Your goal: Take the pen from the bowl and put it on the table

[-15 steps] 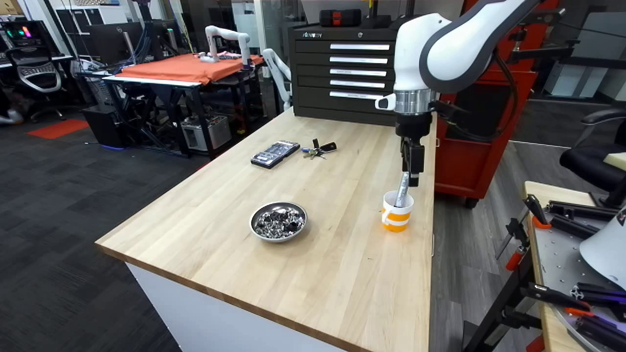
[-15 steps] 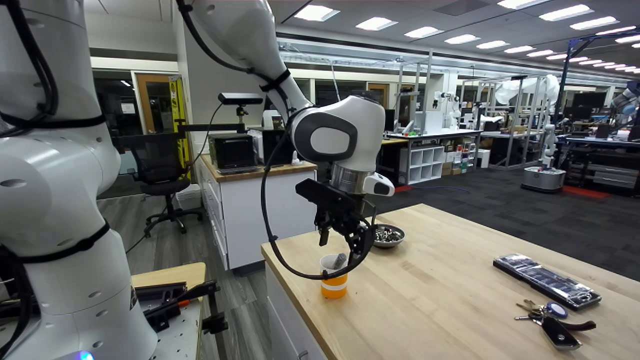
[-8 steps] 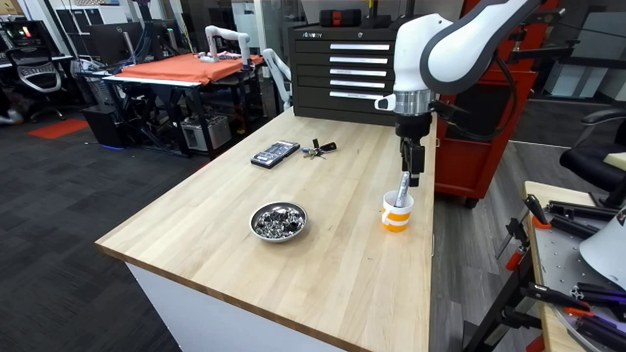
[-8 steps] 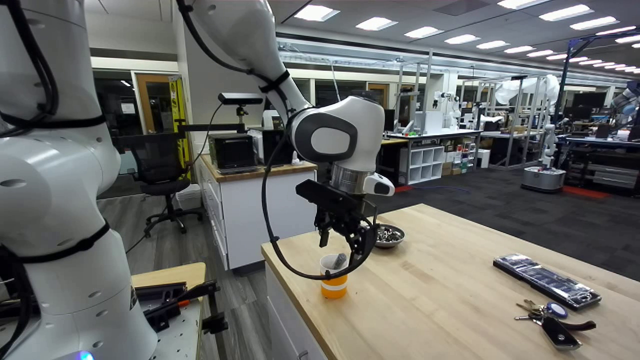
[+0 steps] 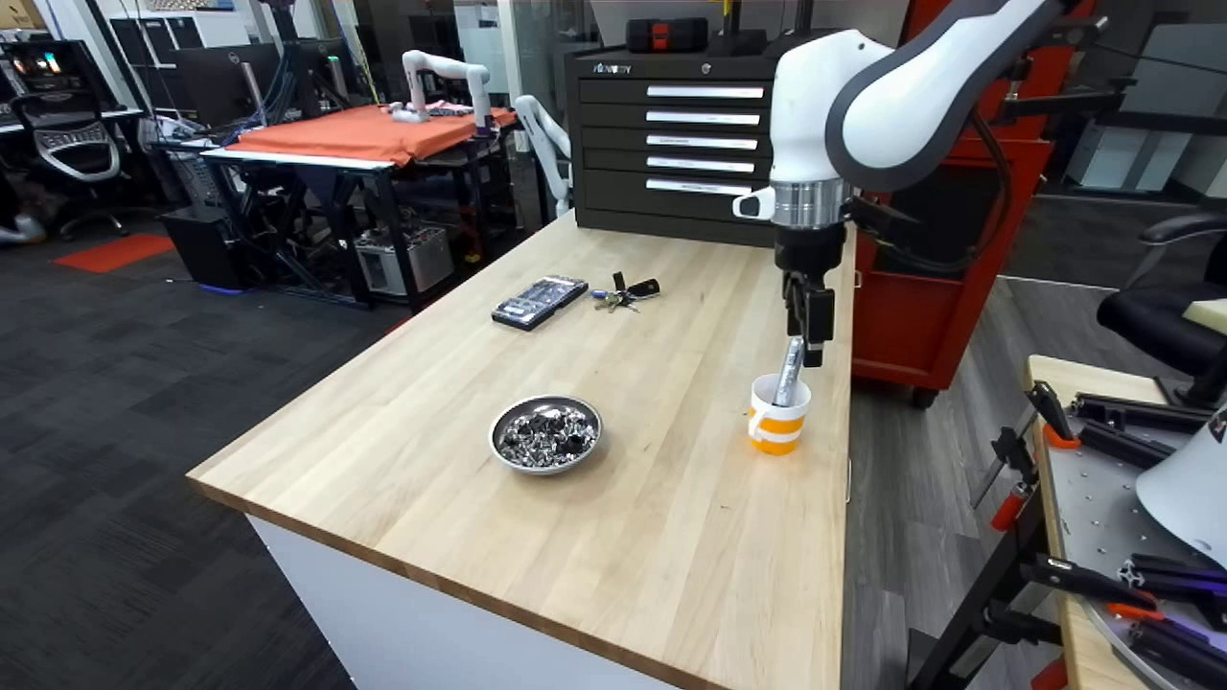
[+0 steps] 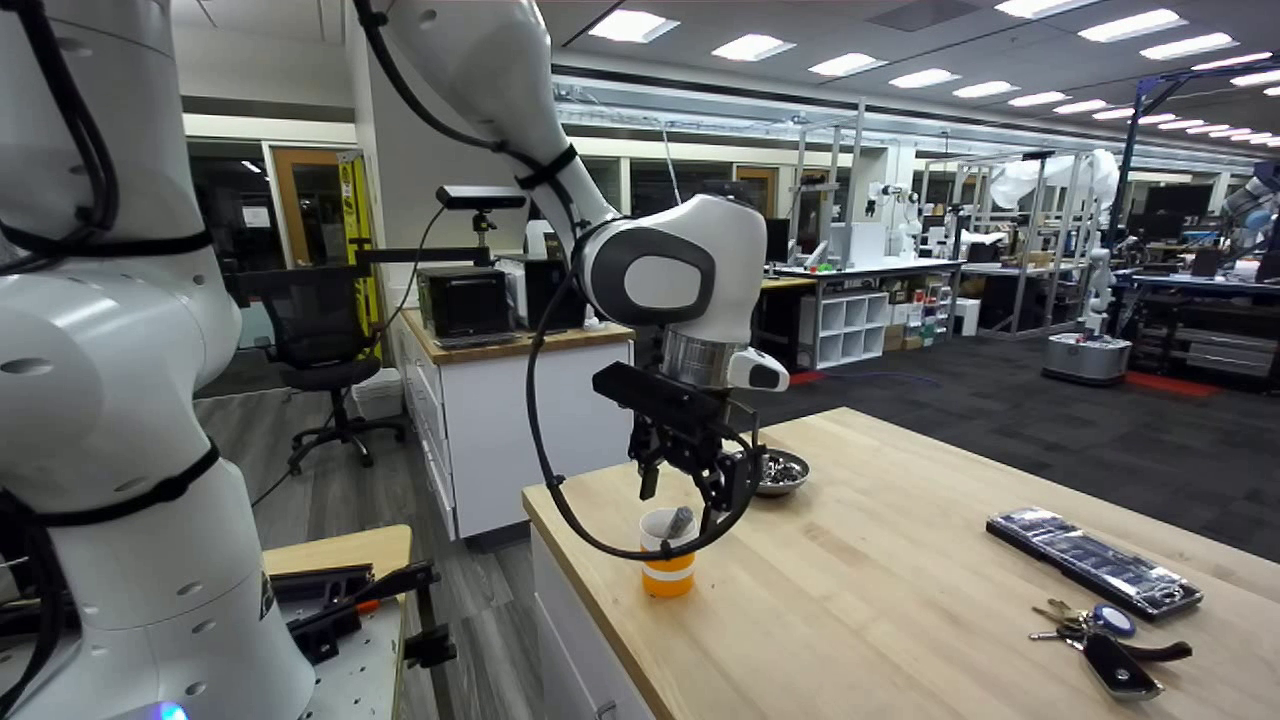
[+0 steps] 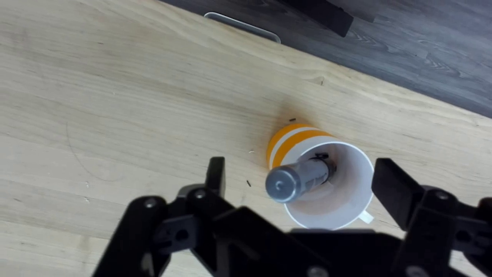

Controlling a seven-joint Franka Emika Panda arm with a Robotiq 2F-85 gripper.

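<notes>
The pincer [image 7: 299,177] stands wide, its fingers [image 7: 398,194] at 9 and 3 o'clock of the wrist view with a broad gap between. The gray pen [image 7: 305,176] shows within that gap, apart from both. It stands tilted in the cup [image 7: 342,198], its upper end out past the rim and pointing between 8 and 9 o'clock there. In an exterior view the pincer hangs just over the rim, one finger [image 5: 818,321] just beside the pen's top. The cup, orange and white, sits upright on the table [image 5: 613,537], its handle [image 7: 365,217] between 4 and 5 o'clock in the wrist view. A black cable [image 6: 551,482] loops from the arm [image 6: 500,85] and crosses in front of the cup in an exterior view.

Counted from the cup in an exterior view, the metal dish [image 5: 543,471] is at 9 o'clock, well apart, holding small shiny parts [image 5: 542,439]. At 10 o'clock lie the keys [image 5: 625,295] and, near them, a flat case [image 5: 539,303]. At 11 o'clock a dark drawer chest [image 5: 613,144] stands at the table's far end. Beyond the table, a red cabinet [image 5: 920,335] is at 2 o'clock; well off at 10 o'clock, an orange-topped bench [image 5: 316,139] bears a white arm [image 5: 446,67]. In the wrist view two dark specks [image 7: 292,119] lie near the cup, at 9 and 11 o'clock, and a drawer pull [image 7: 246,25] shows past the table's edge at 11.
</notes>
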